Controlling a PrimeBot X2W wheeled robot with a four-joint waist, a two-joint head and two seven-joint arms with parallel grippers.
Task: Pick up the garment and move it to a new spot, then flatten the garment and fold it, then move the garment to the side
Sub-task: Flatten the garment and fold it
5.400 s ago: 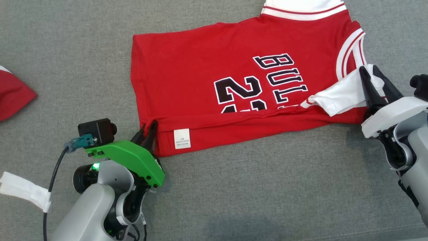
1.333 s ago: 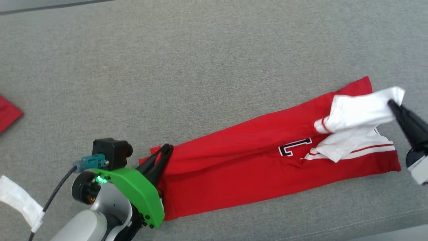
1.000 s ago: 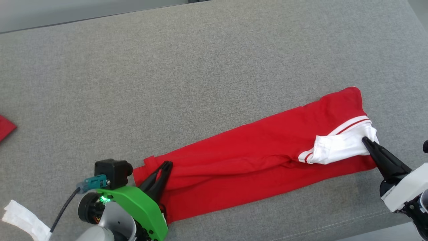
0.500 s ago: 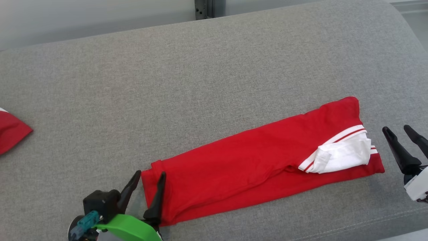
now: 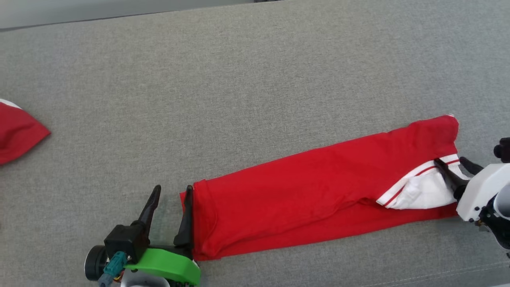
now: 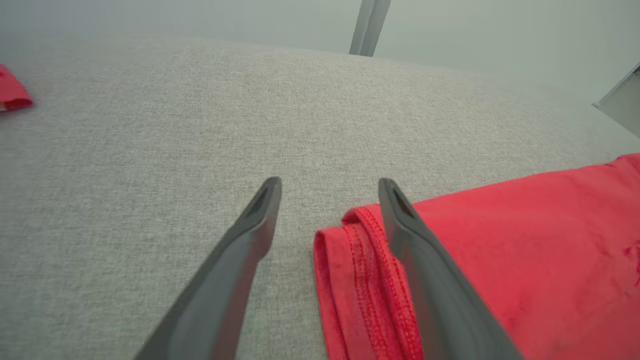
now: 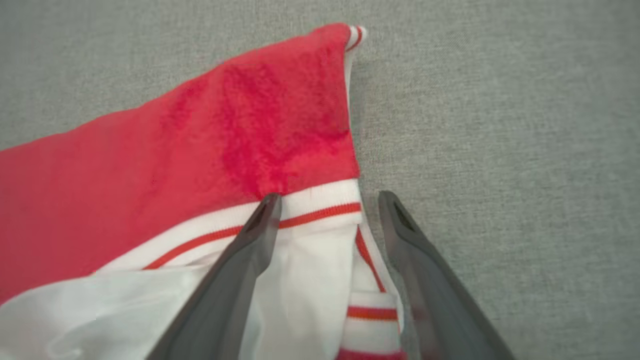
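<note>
The garment [image 5: 318,191] is a red jersey with white trim, folded into a long narrow strip that lies slanted across the grey surface. My left gripper [image 5: 170,191] stands open at the strip's lower left end. Its right finger rests over the stitched hem [image 6: 370,260] and its left finger is over bare surface. My right gripper [image 5: 451,160] is open at the strip's right end, where the white trim [image 7: 310,205] shows. The garment's [image 7: 250,125] edge runs between its fingers; one finger is over the trim, the other over the grey surface.
Another red cloth [image 5: 18,127] lies at the far left edge, also small in the left wrist view as a red cloth [image 6: 12,92]. The grey surface [image 5: 239,79] stretches wide behind the garment to its far edge. A metal post [image 6: 367,25] stands beyond it.
Both grippers have opened and let go of the garment's ends. The garment has gone from a half fold with lettering showing to a narrow strip lying flat. The head camera has shifted.
</note>
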